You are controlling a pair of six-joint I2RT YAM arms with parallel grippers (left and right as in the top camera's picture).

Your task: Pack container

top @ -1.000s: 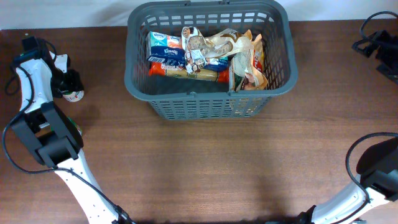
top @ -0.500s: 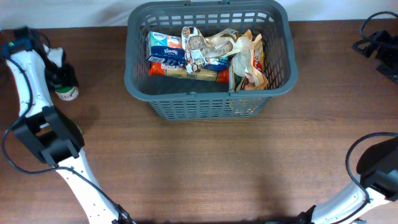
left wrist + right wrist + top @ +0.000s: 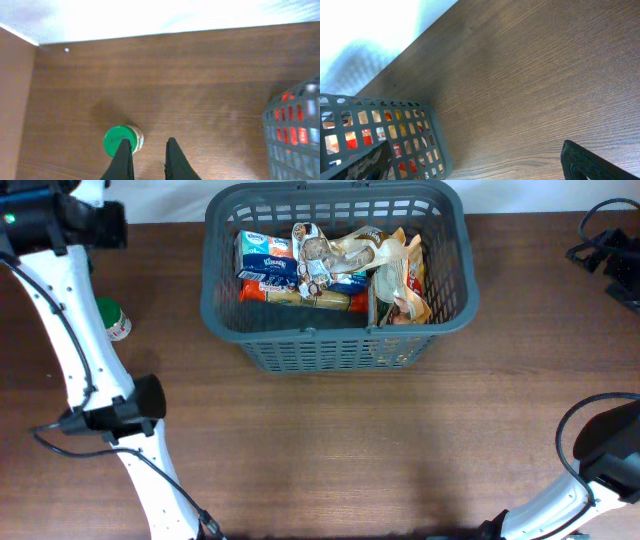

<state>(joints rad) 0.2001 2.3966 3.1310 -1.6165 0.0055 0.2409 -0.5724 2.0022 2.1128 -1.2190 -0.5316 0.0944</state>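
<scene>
The container, a dark grey slotted basket (image 3: 215, 280), stands at the back middle of the table and holds several packets (image 3: 320, 265). Its wall also shows in the left wrist view (image 3: 295, 125) and the right wrist view (image 3: 385, 130). My left gripper (image 3: 105, 225) hangs high over the far left corner. Its fingers (image 3: 148, 150) are drawn close together with nothing between them. A green-lidded jar (image 3: 113, 320) stands free on the table below, just left of them (image 3: 117, 140). My right gripper (image 3: 475, 160) is wide open and empty, right of the basket (image 3: 605, 255).
The table's back edge and a white wall lie just behind the left gripper (image 3: 150, 20). Bare wood table (image 3: 350, 440) stretches in front of the basket. Black cables (image 3: 600, 220) loop at the far right.
My left arm has lifted off the green-lidded jar and swung back toward the far left corner. Its fingers have closed in. The jar stays on the table. The right arm is still.
</scene>
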